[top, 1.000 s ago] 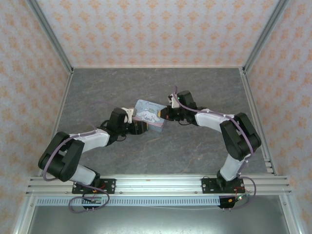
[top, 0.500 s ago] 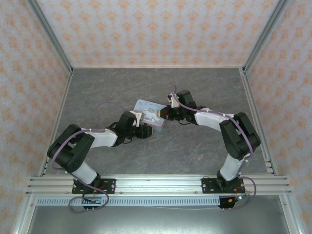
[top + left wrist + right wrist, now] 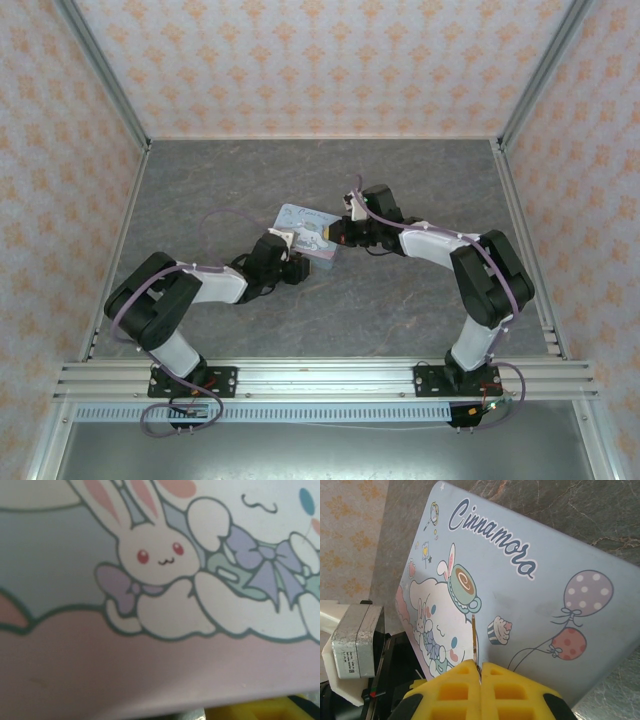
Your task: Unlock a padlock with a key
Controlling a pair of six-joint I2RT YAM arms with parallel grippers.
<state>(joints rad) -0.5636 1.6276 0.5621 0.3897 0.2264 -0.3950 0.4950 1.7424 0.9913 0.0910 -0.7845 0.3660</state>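
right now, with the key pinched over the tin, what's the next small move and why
Probably slide the right gripper sideways toward an edge of the tin. Its fingers are shut on the key, whose tip points at the printed picture, where there's no keyhole. The left gripper sits at the tin's near edge.

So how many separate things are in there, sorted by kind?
arms: 2
tin: 1
key, a thin sliver pinched in the right fingers: 1
Total: 4
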